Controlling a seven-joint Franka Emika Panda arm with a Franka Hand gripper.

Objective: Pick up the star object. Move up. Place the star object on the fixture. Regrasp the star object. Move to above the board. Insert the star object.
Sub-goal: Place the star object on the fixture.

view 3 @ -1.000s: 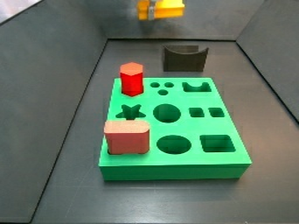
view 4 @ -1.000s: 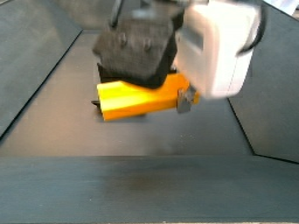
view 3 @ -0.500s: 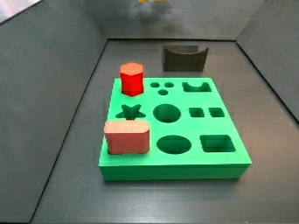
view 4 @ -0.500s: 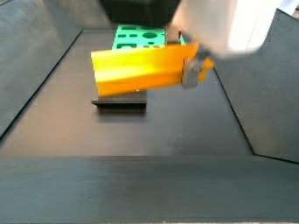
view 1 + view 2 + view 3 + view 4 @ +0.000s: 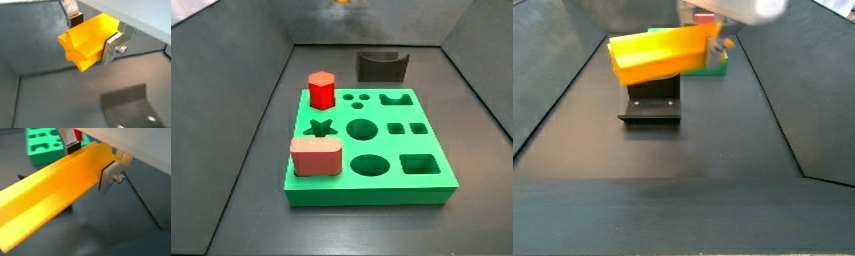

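The hand (image 5: 93,36) is clamped on the star object (image 5: 88,41), its silver fingers (image 5: 112,48) pressed against opposite sides of the yellow-orange bar in both wrist views. In a side view the star object (image 5: 663,53) hangs in the air above the fixture (image 5: 651,101), apart from it, with the fixture toward 6 o'clock. In a side view the board (image 5: 372,146) lies on the floor, a red hexagonal block (image 5: 322,89) and a pinkish square block (image 5: 315,157) standing in it, the fixture (image 5: 382,66) beyond at 12 o'clock.
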